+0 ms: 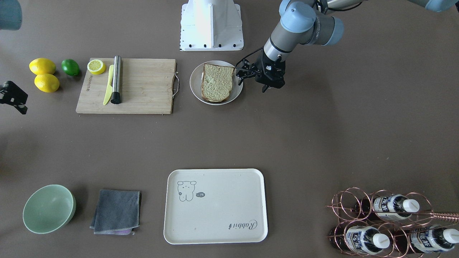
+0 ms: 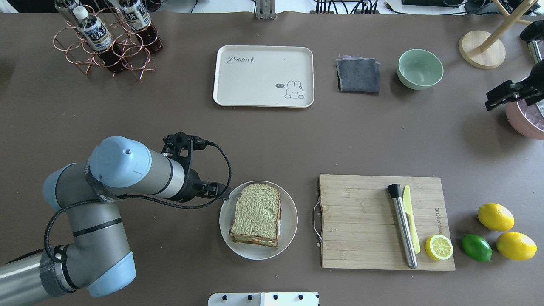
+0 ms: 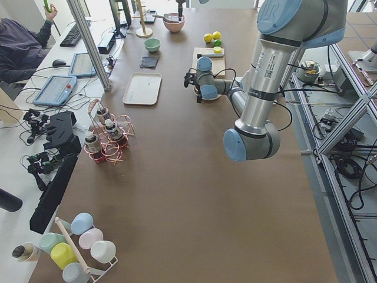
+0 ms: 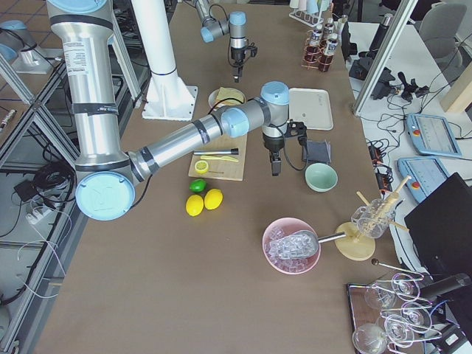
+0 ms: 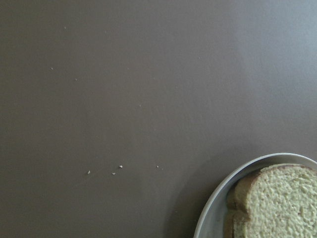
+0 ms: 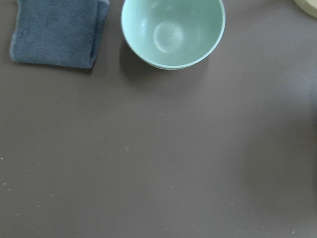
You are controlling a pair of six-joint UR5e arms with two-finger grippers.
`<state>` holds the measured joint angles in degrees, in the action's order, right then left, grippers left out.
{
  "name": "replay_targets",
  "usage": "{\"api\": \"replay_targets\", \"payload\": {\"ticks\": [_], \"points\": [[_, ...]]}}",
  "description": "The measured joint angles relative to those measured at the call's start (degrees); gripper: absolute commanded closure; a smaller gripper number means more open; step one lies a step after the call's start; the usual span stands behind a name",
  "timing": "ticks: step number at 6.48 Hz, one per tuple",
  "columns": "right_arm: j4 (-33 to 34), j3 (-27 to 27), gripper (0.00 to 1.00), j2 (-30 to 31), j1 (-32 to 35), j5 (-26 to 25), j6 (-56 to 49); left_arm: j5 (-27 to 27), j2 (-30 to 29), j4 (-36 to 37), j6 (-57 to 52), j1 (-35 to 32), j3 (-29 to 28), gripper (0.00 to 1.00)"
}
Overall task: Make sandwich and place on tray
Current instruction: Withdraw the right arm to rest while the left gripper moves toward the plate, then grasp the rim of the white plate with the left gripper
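Note:
The sandwich (image 1: 216, 82) lies stacked on a white round dish (image 1: 195, 89). A green-beige bread slice is on top, with white egg at its edge and a second slice beneath (image 2: 257, 212). The cream tray (image 1: 215, 206) with the rabbit drawing sits bare near the table's far edge (image 2: 263, 75). My left gripper (image 1: 269, 80) hangs over the table just beside the dish and holds nothing visible; I cannot tell how its jaws stand. Its wrist view shows the dish rim (image 5: 218, 198) and a bread corner (image 5: 277, 198). My right gripper (image 2: 508, 94) hovers near the green bowl; I cannot tell whether it is open or closed.
A bamboo cutting board (image 1: 143, 86) beside the dish holds a metal cylinder (image 1: 116, 79), a yellow knife and a lemon half. Two lemons and a lime (image 1: 70, 67) lie beyond it. A green bowl (image 1: 48, 208), a grey cloth (image 1: 116, 211) and a copper bottle rack (image 1: 387, 222) flank the tray.

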<state>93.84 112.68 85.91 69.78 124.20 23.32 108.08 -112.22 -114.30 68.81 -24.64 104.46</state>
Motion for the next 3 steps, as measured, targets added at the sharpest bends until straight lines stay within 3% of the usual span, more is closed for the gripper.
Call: {"api": "replay_targets", "payload": {"ticks": [1, 2, 3], "points": [[0.6, -0.1, 0.00, 1.6, 3.1, 0.2, -5.0, -1.8, 0.1, 0.0, 0.4, 1.8, 0.0, 0.38], [0.8, -0.2, 0.00, 2.3, 4.4, 0.2, -7.1, -2.6, 0.2, -0.1, 0.5, 2.6, -0.1, 0.49], [0.9, -0.2, 0.00, 2.5, 4.9, 0.2, -7.7, -2.8, 0.3, -0.1, 0.5, 3.0, -0.2, 0.49]]}}
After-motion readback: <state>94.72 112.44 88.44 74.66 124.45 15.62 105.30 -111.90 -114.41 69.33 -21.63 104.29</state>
